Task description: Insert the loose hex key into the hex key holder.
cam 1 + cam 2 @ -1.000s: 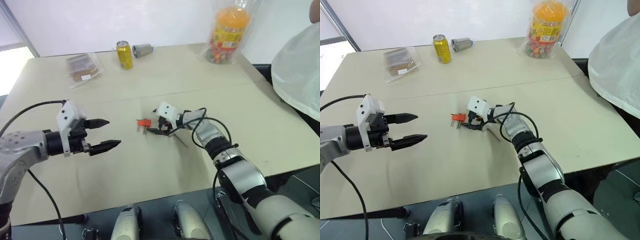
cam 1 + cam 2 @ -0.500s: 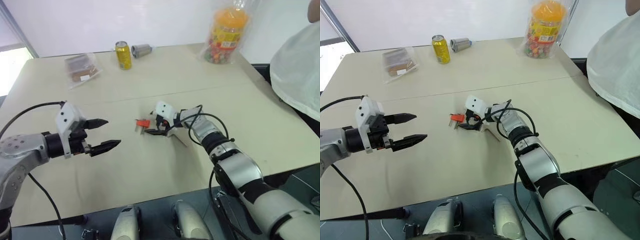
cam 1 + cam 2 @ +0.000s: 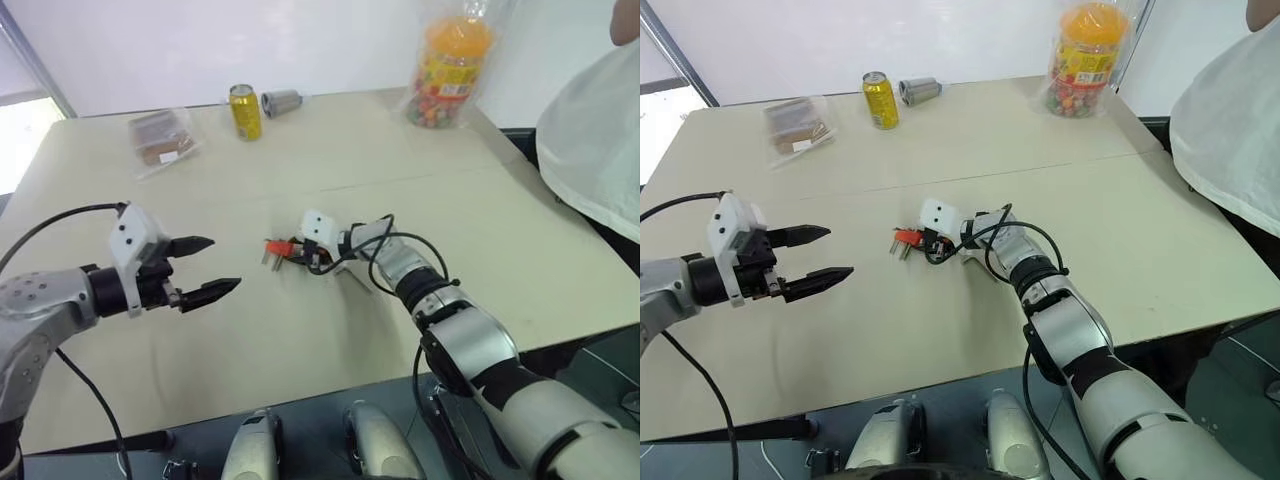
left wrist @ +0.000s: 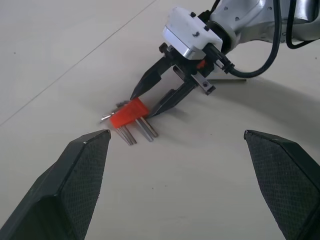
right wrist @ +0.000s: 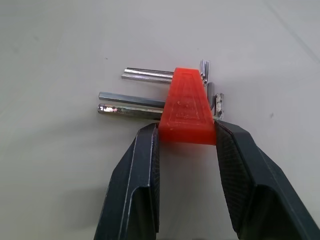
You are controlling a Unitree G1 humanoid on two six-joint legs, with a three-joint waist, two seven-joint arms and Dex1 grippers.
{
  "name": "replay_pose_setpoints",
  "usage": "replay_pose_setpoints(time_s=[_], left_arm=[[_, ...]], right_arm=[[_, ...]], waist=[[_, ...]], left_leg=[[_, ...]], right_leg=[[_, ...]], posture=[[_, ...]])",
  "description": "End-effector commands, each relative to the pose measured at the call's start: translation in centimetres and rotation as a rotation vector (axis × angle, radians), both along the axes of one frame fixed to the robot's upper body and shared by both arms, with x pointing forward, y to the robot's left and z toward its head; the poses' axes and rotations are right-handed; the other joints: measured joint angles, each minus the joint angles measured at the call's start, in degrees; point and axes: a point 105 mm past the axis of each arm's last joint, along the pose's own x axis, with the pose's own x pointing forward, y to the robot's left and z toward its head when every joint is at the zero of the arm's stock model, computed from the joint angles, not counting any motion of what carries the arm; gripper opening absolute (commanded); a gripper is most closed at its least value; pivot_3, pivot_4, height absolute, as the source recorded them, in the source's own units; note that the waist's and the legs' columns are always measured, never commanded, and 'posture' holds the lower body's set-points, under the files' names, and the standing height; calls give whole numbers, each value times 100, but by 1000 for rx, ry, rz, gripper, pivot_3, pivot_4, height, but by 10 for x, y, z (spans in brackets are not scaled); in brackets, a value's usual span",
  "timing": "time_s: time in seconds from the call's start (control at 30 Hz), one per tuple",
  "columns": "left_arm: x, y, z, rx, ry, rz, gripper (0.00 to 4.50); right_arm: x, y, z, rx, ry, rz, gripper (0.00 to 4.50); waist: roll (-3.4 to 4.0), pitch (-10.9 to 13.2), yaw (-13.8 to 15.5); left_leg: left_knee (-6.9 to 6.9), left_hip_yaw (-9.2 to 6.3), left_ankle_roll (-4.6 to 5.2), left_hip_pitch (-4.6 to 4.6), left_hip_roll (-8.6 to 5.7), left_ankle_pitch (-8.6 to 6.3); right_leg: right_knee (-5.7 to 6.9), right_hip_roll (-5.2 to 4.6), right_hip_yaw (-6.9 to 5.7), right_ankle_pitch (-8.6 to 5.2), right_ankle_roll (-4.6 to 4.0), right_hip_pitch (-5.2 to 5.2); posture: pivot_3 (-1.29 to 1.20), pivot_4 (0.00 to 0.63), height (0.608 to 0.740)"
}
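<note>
Pale beige tabletop is filling the scene, with a white wall standing behind it. The step in hand, as I judge it, is the securing of the hex key holder (image 5: pixel 187 107). The right hand (image 5: pixel 185 135) is pinching the wide end of this red block between its two fingers, which are pressing on both its sides. The holder is lying flat near the middle of the tabletop.

The loose hex key (image 3: pixel 358 280) is lying on the tabletop just beside the right forearm, a little apart from the holder, and nothing is touching it. The left hand (image 3: pixel 222 264) is hanging above the tabletop with its fingers spread wide and holding nothing. It is well apart from the holder, on the left side.

The next move, I think, is asking the left hand to reach for the holder. The thin key is lying flat and partly under the right arm. The right hand is needing to lift the holder and hand it to the left hand.

Counting the things:
- one holder, showing three long shafts on one side
- one loose key
- one yellow can (image 3: pixel 245 110)
- one grey metal cup (image 3: pixel 283 101), lying on its side
- one clear packet (image 3: pixel 162 138)
- one bagged jar of sweets (image 3: pixel 450 70)

One person (image 3: pixel 595 130) is standing at the right edge.
</note>
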Motion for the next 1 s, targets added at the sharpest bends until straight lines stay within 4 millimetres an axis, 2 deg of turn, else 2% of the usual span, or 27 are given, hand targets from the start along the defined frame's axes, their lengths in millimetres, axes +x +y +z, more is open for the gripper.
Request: replay_pose_setpoints(time_s=[0.03,0.1,0.17,0.2,0.23,0.3,0.37,0.5,0.7,1.0], left_arm=[[10,3,19,-54,-92,11,4500],[18,2,25,-89,-114,16,4500],[27,-6,30,-110,-143,-7,4500],[30,-8,32,-114,-151,-17,4500],[32,-11,34,-117,-157,-26,4500],[40,-21,46,-165,-167,-64,4500],[42,-31,54,-200,-162,-121,4500],[40,-45,61,-217,-143,-237,4500],[44,-55,71,-250,-142,-308,4500],[42,-64,83,-301,-147,-364,4500]], right_arm=[[7,-16,25,-176,-481,70,1029],[7,-22,40,-237,-678,121,1029],[1,-28,73,-231,-909,166,1029],[-2,-30,83,-223,-975,183,1029],[-5,-31,90,-210,-1023,194,1029],[-22,-35,121,-145,-1165,246,1029],[-36,-39,143,-100,-1262,278,1029],[-57,-40,171,-46,-1368,336,1029],[-75,-37,189,17,-1407,396,1029],[-80,-38,182,6,-1360,443,1029]], waist=[[6,4,54],[4,4,122],[4,6,173],[2,7,190],[0,6,192],[-2,11,191],[-9,15,177],[-10,15,145],[-15,18,111],[-16,19,110]], left_leg=[[0,0,-3,-1,-3,2],[4,2,-14,-10,-12,8],[6,5,-23,-18,-16,13],[10,5,-24,-29,-19,14],[12,7,-27,-45,-19,16],[11,14,-28,-49,-17,16],[9,13,-27,-58,-11,16],[4,8,-27,-57,-7,16],[12,7,-25,-57,-8,17],[14,6,-25,-57,-8,17]], right_leg=[[0,-6,0,0,0,-1],[-1,-14,-2,-10,-18,-5],[-10,-20,1,-12,-21,-7],[-10,-21,3,-12,-21,-16],[-10,-21,6,-11,-20,-31],[-10,-16,9,-5,-7,-36],[-8,0,6,1,4,-45],[-6,6,4,0,3,-45],[-3,3,2,1,4,-40],[-2,1,1,1,4,-39]], posture=[[0,150,740],[0,150,740],[0,150,740],[0,150,740],[0,150,740],[0,150,740],[0,150,740],[0,150,740],[0,150,740],[0,150,740]])
